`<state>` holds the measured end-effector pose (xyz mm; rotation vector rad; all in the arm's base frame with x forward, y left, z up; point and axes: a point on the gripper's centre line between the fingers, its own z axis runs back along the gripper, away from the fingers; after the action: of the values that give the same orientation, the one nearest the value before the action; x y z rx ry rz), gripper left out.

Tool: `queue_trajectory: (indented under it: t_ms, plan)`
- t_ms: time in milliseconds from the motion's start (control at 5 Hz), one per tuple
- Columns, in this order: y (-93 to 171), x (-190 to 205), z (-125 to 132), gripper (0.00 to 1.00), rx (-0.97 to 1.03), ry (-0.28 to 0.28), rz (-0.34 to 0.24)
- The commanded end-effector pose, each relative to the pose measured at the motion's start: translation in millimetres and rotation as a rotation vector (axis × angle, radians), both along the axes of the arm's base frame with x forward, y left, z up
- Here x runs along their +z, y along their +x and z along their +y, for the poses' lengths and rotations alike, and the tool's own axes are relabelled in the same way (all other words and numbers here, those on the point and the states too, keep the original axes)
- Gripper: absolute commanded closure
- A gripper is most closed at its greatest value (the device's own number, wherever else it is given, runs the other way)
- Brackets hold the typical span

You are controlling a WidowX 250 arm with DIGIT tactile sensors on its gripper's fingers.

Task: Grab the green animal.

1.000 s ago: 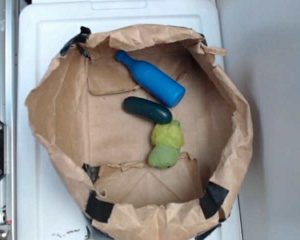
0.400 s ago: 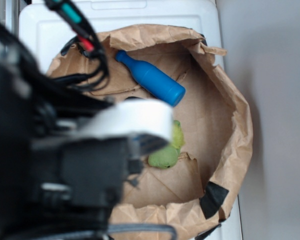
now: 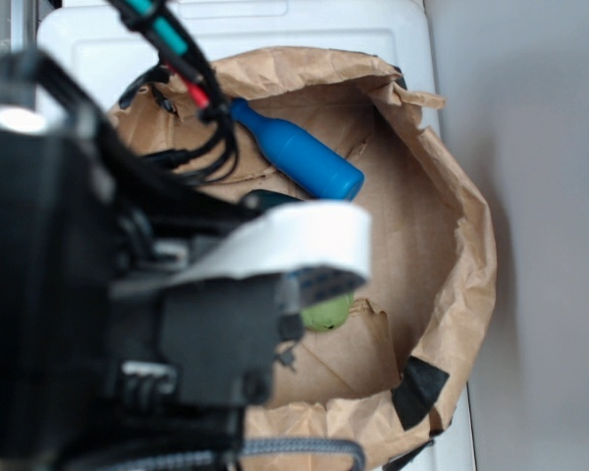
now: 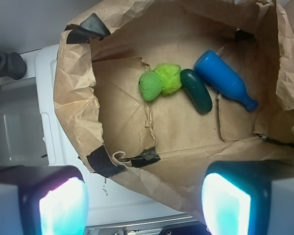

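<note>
The green animal (image 4: 159, 82) is lying on the floor of a wide, crumpled brown paper bag (image 4: 78, 93), just above the middle of the wrist frame, its light green lump sitting to the left and its yellow-green lump to the right. The yellow-green lump is touching a smooth dark green cucumber-shaped object (image 4: 196, 91), which is lying tilted just to its right, and a blue bottle (image 4: 223, 80) is resting beside that one with its neck pointing toward the lower right of the frame. The tool (image 4: 144, 205) is hanging above the bag's near rim with its jaws spread wide apart and nothing between them; its two fingers (image 4: 63, 208) are showing as blurred, glowing pads in the lower corners of the wrist frame, well apart from the toy. The bag is sitting on a white counter (image 4: 49, 122), with strips of black tape (image 4: 99, 161) showing along its folded edge. In the exterior view the robot arm (image 3: 108, 294) is filling the left half of the frame, out of focus, and is covering most of the bag's floor; only a small part of the green animal (image 3: 328, 313) is peeking out below the arm's white band, while the blue bottle (image 3: 296, 154) is lying in plain sight toward the upper middle.
</note>
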<state>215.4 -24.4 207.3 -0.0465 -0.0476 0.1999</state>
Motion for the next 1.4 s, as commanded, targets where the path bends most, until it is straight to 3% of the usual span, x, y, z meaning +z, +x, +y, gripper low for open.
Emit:
queue_trajectory:
  t_ms: [0,400,600,1200]
  plan:
    - [5,13,6,0.00,0.021,-0.005,-0.054]
    - [56,-4,14,0.00,0.437,-0.026,-0.125]
    - [69,-13,27,0.00,0.686,-0.027,-0.211]
    - [69,-13,27,0.00,0.686,-0.027,-0.211]
